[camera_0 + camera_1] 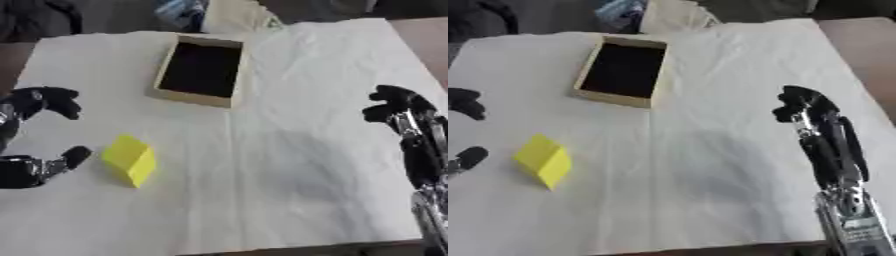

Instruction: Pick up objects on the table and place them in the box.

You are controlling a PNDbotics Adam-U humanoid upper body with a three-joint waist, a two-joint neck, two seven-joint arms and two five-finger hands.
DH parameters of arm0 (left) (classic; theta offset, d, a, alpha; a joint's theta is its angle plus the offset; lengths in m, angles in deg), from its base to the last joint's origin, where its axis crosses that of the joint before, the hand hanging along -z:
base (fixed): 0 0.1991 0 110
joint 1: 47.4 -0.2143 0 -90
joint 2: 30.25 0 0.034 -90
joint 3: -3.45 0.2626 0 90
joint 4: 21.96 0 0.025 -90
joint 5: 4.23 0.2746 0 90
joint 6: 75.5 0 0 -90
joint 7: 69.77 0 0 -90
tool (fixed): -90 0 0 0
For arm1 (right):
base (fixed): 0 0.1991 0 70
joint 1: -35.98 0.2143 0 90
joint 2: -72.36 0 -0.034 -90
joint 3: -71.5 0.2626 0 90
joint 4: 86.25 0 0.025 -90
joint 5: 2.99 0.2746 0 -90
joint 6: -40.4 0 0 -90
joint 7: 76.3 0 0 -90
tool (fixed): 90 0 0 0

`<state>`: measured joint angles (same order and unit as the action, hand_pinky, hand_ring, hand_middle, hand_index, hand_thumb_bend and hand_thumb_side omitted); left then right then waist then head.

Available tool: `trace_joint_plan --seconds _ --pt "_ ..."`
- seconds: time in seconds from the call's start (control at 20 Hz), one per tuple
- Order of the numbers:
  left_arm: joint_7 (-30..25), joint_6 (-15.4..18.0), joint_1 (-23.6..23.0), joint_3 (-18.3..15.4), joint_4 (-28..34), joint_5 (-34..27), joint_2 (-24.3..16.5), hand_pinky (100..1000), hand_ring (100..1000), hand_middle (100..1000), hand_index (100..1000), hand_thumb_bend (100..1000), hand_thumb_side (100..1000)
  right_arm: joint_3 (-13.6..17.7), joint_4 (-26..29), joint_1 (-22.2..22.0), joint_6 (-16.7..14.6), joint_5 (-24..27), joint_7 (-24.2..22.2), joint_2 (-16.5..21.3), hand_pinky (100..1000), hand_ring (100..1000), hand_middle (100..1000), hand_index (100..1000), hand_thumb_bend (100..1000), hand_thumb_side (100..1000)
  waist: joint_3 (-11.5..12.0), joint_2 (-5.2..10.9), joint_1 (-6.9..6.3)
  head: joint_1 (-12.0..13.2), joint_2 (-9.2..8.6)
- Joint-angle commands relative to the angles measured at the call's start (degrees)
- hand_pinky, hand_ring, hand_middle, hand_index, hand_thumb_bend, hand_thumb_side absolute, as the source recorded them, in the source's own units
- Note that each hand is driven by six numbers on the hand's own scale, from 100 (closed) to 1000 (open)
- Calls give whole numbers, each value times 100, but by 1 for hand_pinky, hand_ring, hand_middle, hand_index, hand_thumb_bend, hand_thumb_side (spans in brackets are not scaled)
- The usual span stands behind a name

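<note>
Left eye view first: a white sheet (289, 150) is being shown spread over the table, and an open tan box (200, 70) with a dark inside is being seen lying on it, toward the far edge. A yellow block (130, 160) is being shown resting on the sheet, nearer than the box and off toward its left side, well apart from it. The left hand (35, 135) is being held around open space just left of the block, fingers above and thumb below spread wide apart, nothing being gripped and the block not being touched. The right hand (398, 107) is being held up well to the right of the box, fingers curled inward on nothing.

Right eye view next: the same box is being shown with the yellow block lying nearer and to its left, resting flat on a face. Only dark fingertips of the left hand are being caught at the picture's left margin, left of the block. The right hand is being seen more fully, its silver forearm running down toward the lower right corner.
</note>
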<state>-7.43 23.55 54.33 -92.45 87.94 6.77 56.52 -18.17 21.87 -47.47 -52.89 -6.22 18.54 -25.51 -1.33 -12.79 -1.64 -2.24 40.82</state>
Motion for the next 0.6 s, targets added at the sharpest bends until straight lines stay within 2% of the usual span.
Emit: trace_joint_plan --seconds 0.05,0.15,0.3,0.6 --pt "-68 29 121 -13 94 123 -254 850 666 647 829 523 338 -1 89 36 -11 -22 -8 57 654 627 668 769 420 767 1 67 -5 -27 29" --pt "-213 99 177 83 142 263 -525 844 674 652 824 540 323 -5 89 36 -12 -23 -14 64 654 627 668 769 420 766 -7 68 -15 -35 5" --pt "-563 276 322 335 178 479 -1146 836 686 663 824 575 302 -13 86 34 -12 -28 -21 84 654 627 668 769 420 766 -16 75 -40 -50 11" --pt "-1063 533 769 959 -11 443 -2301 821 701 674 821 616 304 -35 71 15 -14 -36 -45 119 654 627 668 769 418 767 -39 118 -84 -98 -24"
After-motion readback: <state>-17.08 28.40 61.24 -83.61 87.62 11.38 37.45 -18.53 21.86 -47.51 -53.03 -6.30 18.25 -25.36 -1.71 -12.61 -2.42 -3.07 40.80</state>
